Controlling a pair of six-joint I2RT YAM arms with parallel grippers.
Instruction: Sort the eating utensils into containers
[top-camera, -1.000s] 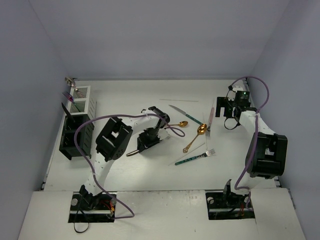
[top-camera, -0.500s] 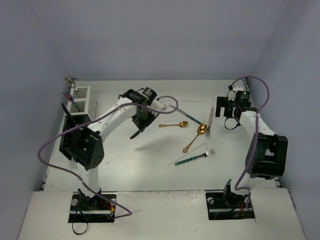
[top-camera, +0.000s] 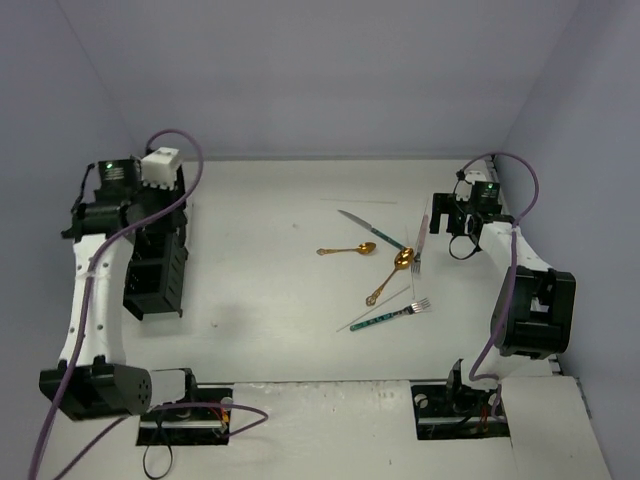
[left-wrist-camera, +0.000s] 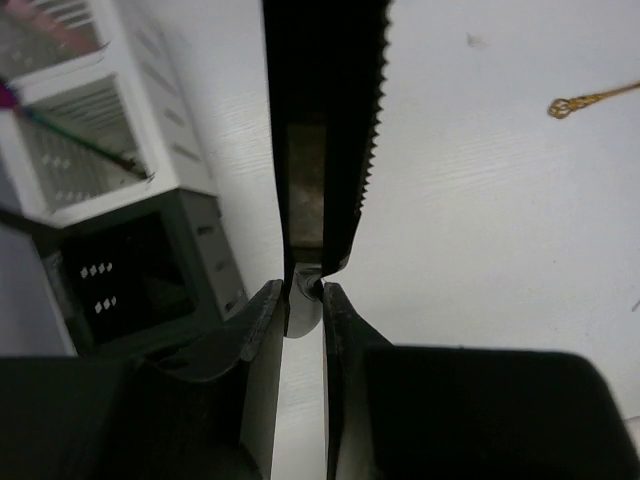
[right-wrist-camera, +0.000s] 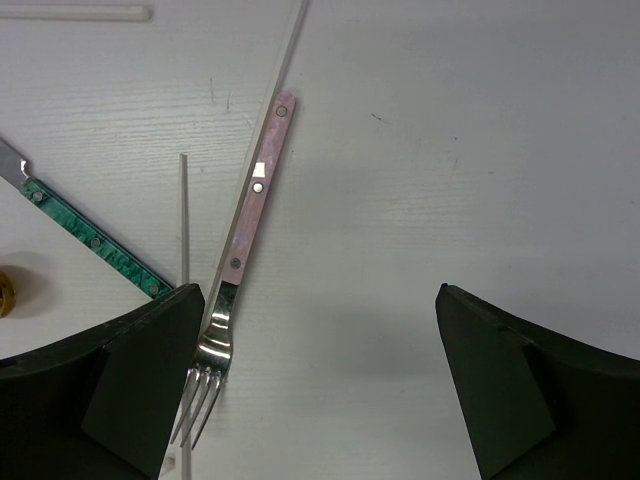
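Observation:
My left gripper (left-wrist-camera: 303, 292) is shut on a black knife (left-wrist-camera: 322, 120) with a serrated edge, which sticks out ahead of the jaws. It hangs beside the containers: a white slatted bin (left-wrist-camera: 150, 90) holding a thin utensil, and a black bin (left-wrist-camera: 200, 250). From above, the left arm (top-camera: 110, 195) covers the white bin, and the black bins (top-camera: 155, 280) show below it. My right gripper (right-wrist-camera: 318, 300) is open above the table, with a pink-handled fork (right-wrist-camera: 255, 190) by its left finger. Loose on the table lie a teal-handled knife (top-camera: 370, 228), two gold spoons (top-camera: 392, 272), a teal-handled fork (top-camera: 390, 315) and thin sticks (top-camera: 358, 201).
Grey walls close in the table on three sides. The containers stand against the left wall. Purple cables loop from both arms, and the right arm (top-camera: 525, 300) runs along the right edge.
The left arm has swung from the table's middle to the far left, carrying the black knife over to the containers. The right arm and the loose utensils have not moved.

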